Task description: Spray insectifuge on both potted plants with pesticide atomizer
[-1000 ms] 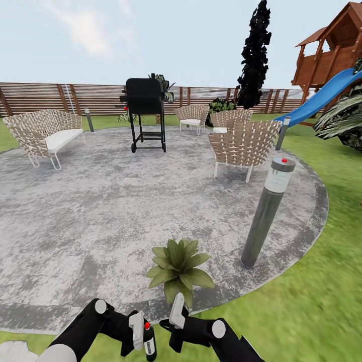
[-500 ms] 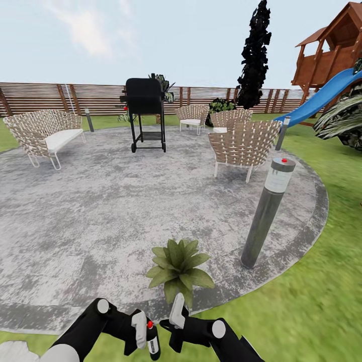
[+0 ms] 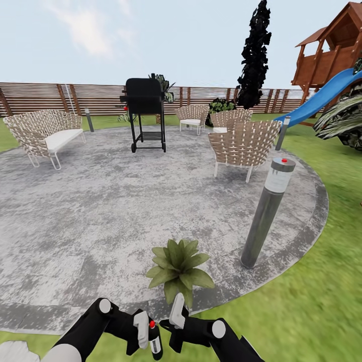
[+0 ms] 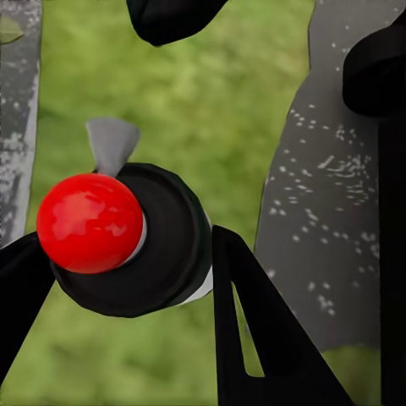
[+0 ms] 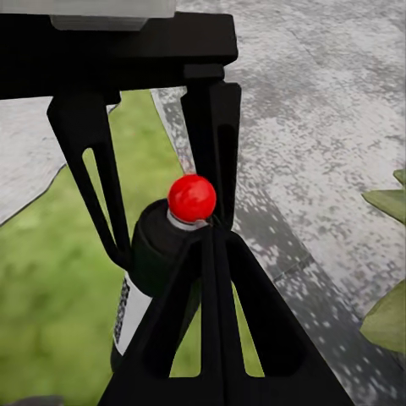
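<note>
pesticide atomizer point(image 3: 155, 343) is already picked up — the left gripper point(image 3: 144, 334) has it low in front of the robot, over the grass at the edge of the grey paved round point(image 3: 100, 211). in the left wrist view the black fingers point(image 4: 254, 338) sit on both sides of the bottle's black top, pressed against it, so they are clenched on the bottle. its red button point(image 4: 88, 222) points up and the bottle looks upright.

the right gripper point(image 3: 175, 327) is just beside the bottle. in the right wrist view the bottle point(image 5: 152, 288) shows past its fingers point(image 5: 211, 330), but i cannot tell if those fingers are released or clenched.

one potted plant point(image 3: 178, 266) sits on the paved round, just ahead of both hands. no spray shows on its leaves.

so the first part looks done — the bottle is in hand. the spraying is still left, i think. this plant needs to be covered all over, and then the second one too. the next job is likely to aim the top at these leaves and press the red button.
</note>
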{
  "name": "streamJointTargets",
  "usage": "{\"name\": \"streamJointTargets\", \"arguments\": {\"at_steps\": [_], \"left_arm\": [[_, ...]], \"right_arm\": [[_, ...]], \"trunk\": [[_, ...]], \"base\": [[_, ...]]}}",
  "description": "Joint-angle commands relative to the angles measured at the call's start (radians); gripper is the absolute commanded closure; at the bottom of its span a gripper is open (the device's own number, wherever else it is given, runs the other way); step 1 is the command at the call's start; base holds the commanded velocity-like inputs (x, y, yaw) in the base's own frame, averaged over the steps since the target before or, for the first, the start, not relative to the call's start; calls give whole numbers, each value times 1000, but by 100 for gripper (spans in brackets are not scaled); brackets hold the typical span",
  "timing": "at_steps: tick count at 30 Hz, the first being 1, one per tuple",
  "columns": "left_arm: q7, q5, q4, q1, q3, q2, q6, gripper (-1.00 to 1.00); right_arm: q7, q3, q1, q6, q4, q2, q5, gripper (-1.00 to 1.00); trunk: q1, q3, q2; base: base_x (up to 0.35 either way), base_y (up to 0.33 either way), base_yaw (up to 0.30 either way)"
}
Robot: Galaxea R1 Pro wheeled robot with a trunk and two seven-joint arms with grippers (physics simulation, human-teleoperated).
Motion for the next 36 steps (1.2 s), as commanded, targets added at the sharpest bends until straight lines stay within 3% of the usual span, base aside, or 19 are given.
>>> {"name": "streamJointTargets", "arguments": {"at_steps": [1, 36], "left_arm": [[-2, -7, -1, -1, 4, -1, -10, 100], [-4, -4, -1, -1, 5, -12, -10, 100]], "right_arm": [[0, -1, -1, -6, -1, 0, 10, 100], [0, -1, 0, -6, -1, 0, 10, 100]], "trunk": [[0, -1, 0], [0, -1, 0]], "base": [[0, 0, 0], [0, 0, 0]]}}
